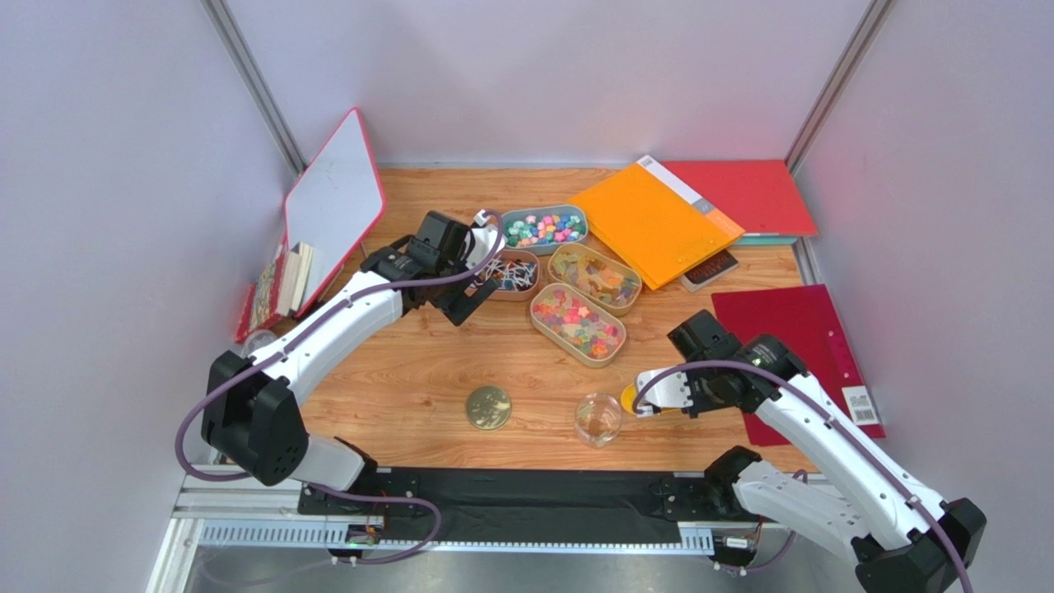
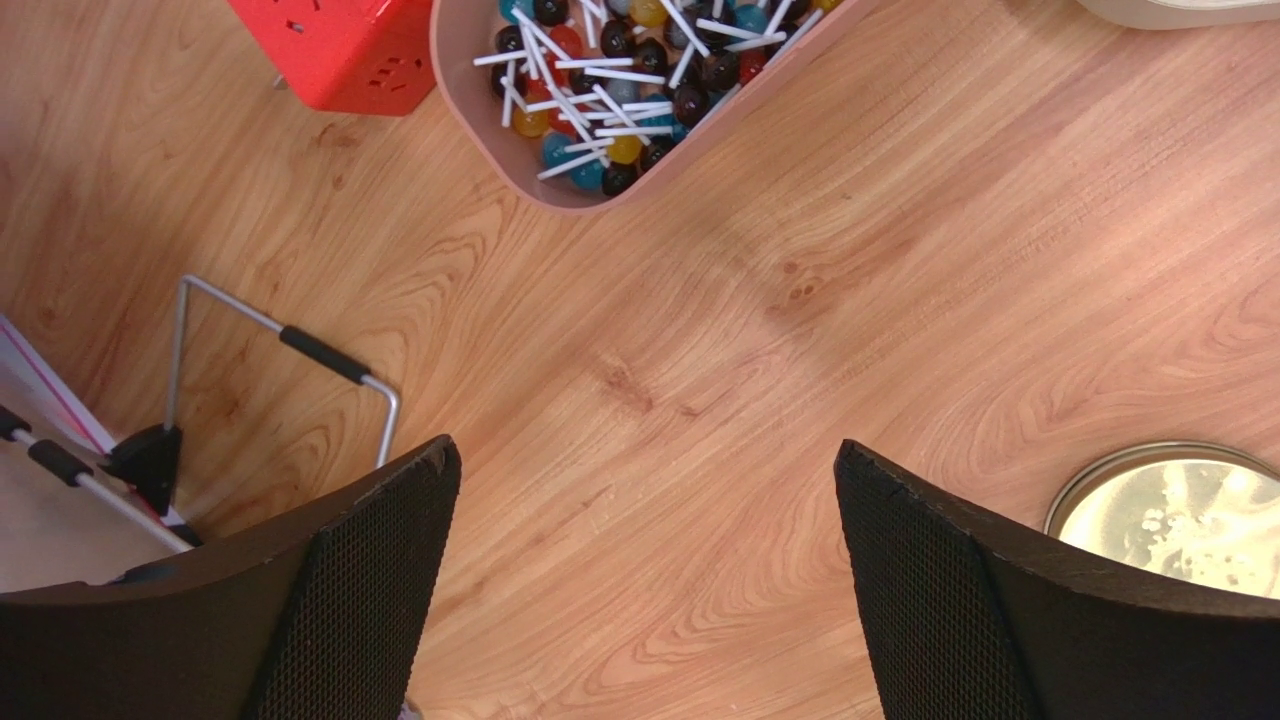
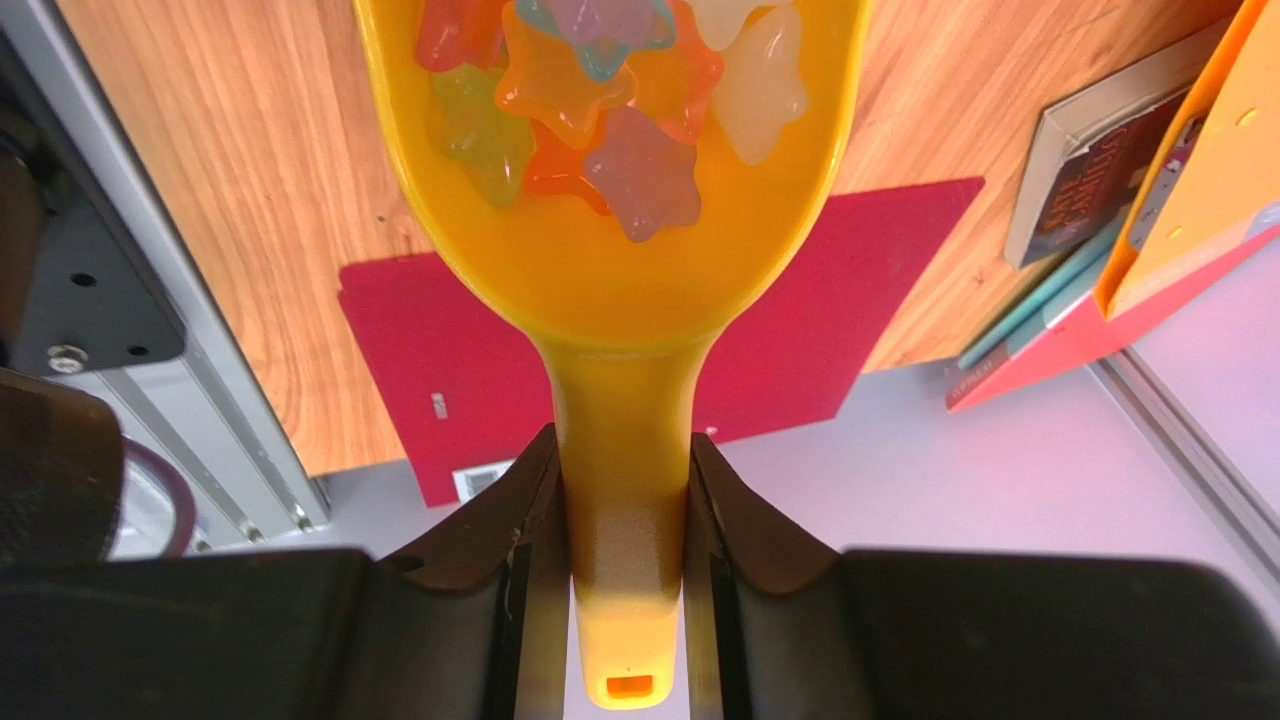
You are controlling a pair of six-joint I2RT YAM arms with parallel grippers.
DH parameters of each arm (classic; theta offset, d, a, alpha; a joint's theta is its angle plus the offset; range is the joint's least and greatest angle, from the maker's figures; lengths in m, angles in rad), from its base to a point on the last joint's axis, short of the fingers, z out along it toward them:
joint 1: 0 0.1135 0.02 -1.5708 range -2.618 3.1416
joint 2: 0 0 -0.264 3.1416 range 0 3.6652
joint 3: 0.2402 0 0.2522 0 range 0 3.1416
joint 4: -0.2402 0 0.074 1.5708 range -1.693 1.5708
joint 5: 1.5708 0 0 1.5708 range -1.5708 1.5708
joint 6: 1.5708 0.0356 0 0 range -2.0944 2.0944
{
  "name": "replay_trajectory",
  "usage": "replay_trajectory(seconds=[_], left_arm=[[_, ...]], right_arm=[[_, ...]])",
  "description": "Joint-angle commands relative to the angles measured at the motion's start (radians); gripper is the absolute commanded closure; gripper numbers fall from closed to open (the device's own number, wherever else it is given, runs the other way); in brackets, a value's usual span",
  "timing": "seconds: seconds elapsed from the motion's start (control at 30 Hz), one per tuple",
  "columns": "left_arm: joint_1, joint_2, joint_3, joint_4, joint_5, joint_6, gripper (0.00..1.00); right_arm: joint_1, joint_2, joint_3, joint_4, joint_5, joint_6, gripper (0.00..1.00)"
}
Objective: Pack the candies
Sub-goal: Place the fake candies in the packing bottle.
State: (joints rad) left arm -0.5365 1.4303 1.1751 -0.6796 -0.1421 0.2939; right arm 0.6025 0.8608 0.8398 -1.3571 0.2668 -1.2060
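Four oval trays of candies stand at the table's middle back: pink/green/blue wrapped bits (image 1: 544,227), lollipops (image 1: 510,274), yellow-orange gummies (image 1: 594,277) and red-orange-green gummies (image 1: 577,324). My right gripper (image 1: 652,393) is shut on the handle of a yellow scoop (image 3: 616,285) that holds several star-shaped gummies (image 3: 601,90). The scoop's bowl (image 1: 631,398) is just right of a small clear glass jar (image 1: 599,420). My left gripper (image 1: 476,297) is open and empty, above bare wood just near of the lollipop tray (image 2: 631,90).
A round gold lid (image 1: 488,407) lies left of the jar and shows in the left wrist view (image 2: 1180,510). A red cube (image 2: 349,48) sits by the lollipop tray. A whiteboard (image 1: 332,204) leans at back left. Orange (image 1: 656,220) and red folders (image 1: 798,346) lie on the right.
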Motion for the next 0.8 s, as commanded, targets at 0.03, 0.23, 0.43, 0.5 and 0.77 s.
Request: replay_trajectory(seconds=[0.03,0.23,0.43,0.5,0.77], left_arm=[[-0.002,-0.044,-0.008,0.038,-0.03,0.007,0.0],[-0.002,-0.05,-0.014,0.045,-0.033,0.002,0.0],[-0.002,-0.067,-0.023,0.052,-0.04,0.002,0.0],[-0.002,-0.073,-0.026,0.057,-0.043,0.001,0.0],[-0.002,-0.099,-0.043,0.061,-0.047,-0.002,0.0]], right_arm=[[0.04,0.035,0.067,-0.06,0.104,0.005,1.0],[0.138,0.084,0.107,-0.085,0.141,0.088,1.0],[0.278,0.135,0.102,-0.115,0.227,0.164,1.0],[0.305,0.15,0.102,-0.12,0.253,0.184,1.0],[0.396,0.231,0.105,-0.145,0.362,0.253,1.0]])
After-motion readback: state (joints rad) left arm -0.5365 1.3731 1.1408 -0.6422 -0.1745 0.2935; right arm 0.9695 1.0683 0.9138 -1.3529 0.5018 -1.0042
